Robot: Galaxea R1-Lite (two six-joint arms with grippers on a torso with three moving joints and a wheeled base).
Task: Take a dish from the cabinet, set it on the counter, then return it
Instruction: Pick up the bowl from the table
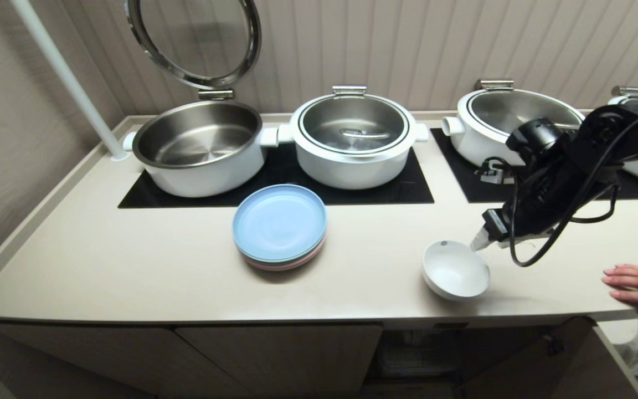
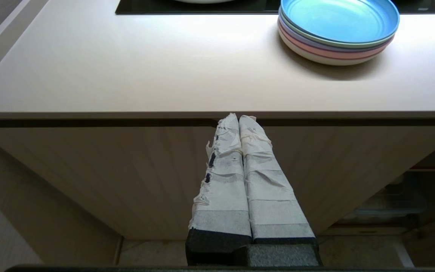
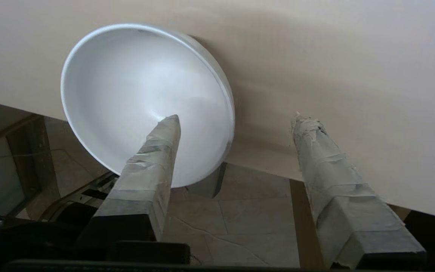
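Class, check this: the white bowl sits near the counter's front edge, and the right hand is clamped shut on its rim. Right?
Not quite. The right hand is open, fingers spread, as the right wrist view shows. The white bowl does sit near the counter's front edge.

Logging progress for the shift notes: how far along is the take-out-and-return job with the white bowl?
Done: the dish is out of the cabinet and sits on the counter near its front edge. In hand: the right gripper stands open, one finger over the bowl, the other outside its rim, gripping nothing. Left: grasp the dish again and return it to the cabinet. The left gripper is parked shut below the counter edge.
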